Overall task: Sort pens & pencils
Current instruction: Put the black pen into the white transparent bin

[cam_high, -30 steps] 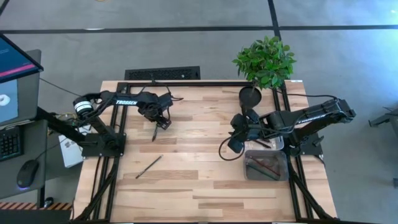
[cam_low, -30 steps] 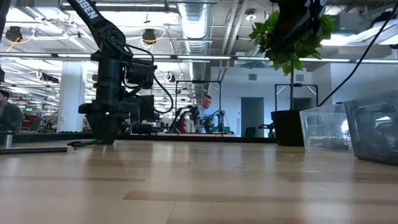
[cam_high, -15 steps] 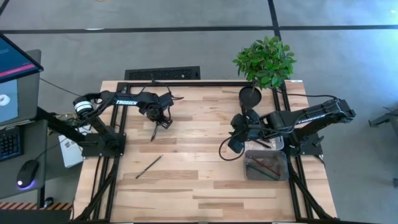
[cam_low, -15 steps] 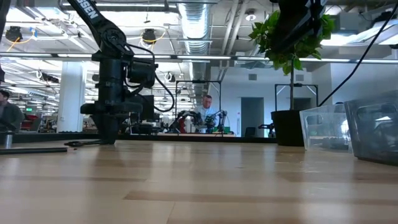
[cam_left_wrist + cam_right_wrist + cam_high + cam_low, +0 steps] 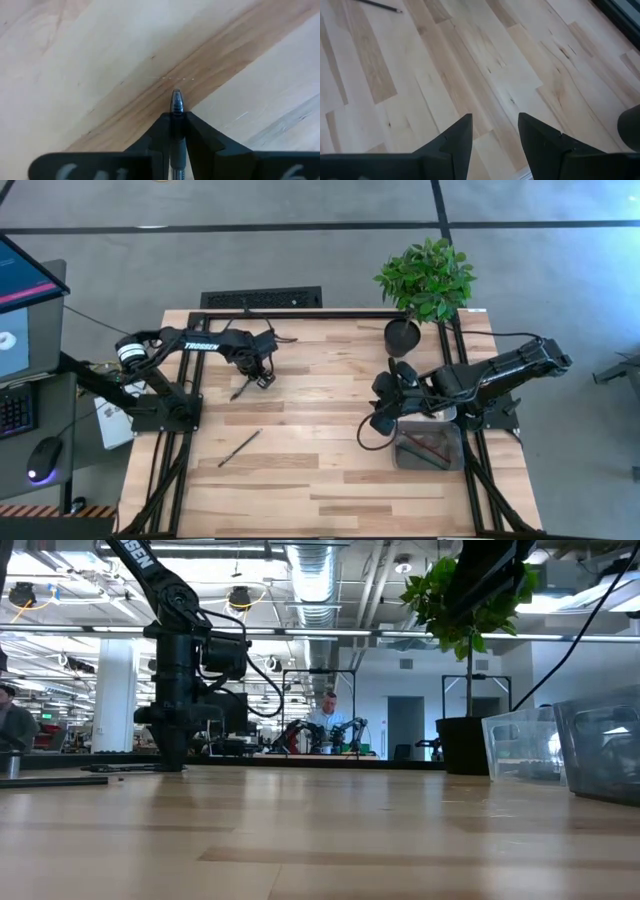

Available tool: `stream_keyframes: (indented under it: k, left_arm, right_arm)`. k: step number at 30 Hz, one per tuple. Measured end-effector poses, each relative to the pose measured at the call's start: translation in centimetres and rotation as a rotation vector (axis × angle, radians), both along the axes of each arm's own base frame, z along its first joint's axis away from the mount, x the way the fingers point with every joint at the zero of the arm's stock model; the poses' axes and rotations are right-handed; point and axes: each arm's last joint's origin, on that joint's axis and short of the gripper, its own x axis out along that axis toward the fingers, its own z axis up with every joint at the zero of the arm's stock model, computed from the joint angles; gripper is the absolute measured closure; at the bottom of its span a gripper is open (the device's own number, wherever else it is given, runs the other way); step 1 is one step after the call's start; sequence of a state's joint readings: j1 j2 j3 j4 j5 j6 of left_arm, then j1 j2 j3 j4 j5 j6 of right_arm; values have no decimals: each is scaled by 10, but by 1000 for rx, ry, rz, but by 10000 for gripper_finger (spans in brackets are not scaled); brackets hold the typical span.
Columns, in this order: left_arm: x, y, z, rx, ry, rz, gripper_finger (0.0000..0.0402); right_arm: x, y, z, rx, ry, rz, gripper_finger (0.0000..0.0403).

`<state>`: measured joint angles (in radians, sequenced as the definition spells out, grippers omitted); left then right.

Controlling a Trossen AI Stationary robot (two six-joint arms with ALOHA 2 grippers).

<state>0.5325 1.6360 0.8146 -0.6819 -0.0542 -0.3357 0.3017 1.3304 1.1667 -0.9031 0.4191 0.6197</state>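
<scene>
Held item: as it is light, stiff and slippery, the pen needs a mid-shaft hold.
Left gripper: clenched on pen, near worktop far-left corner.
Right gripper: released, empty.

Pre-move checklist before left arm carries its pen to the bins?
1. Left gripper shut on pen: ok.
2. Pen tip pokes out past the fingers, centred: ok.
3. Pen lifted clear of the table: not ok.
4. Right gripper open, holding nothing: ok.
5. Right arm sits beside the clear bins, possibly in the way: not ok.
6. Loose pencil lies apart from both arms: ok.
</scene>
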Motion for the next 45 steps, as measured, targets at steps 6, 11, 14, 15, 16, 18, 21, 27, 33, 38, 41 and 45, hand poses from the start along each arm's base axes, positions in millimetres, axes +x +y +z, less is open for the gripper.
stream_keyframes:
  k: [6, 11, 14, 15, 16, 18, 21, 27, 33, 38, 41, 45]
  left_arm:
    - [8, 0, 6, 16, -14, -66, 367]
    - [20, 2, 19, 45, -78, -109, 367]
    - [26, 0, 25, 33, -98, -138, 367]
    - [29, 0, 28, 30, -116, -148, 367]
    - [33, 0, 31, 34, -133, -162, 367]
    - [38, -3, 39, 45, -157, -190, 367]
    - [47, -6, 54, 82, -226, -226, 368]
    - [61, -22, 100, 153, -517, -372, 368]
    - [50, -45, 155, 255, -804, -487, 368]
    - [38, -64, 193, 347, -1015, -556, 368]
    - [34, -73, 210, 396, -1126, -585, 368]
    - [36, -83, 220, 399, -1230, -639, 368]
  right_arm:
    - [1, 0, 0, 10, -11, -13, 221]
    - [1, 0, 1, 34, -28, -44, 221]
    - [1, 0, 1, 47, -31, -57, 221]
    - [1, 0, 1, 52, -33, -64, 221]
    - [1, 0, 1, 56, -33, -68, 221]
    - [1, 1, 0, 70, -26, -60, 221]
    - [1, 1, 0, 112, -12, -42, 221]
    - [3, -4, -7, 117, -11, -52, 209]
    - [11, -13, -15, 103, -67, -46, 163]
    - [28, -22, -15, 60, -241, 24, 127]
    - [38, -26, -7, 33, -387, 54, 117]
    - [47, -29, 3, -39, -536, 112, 116]
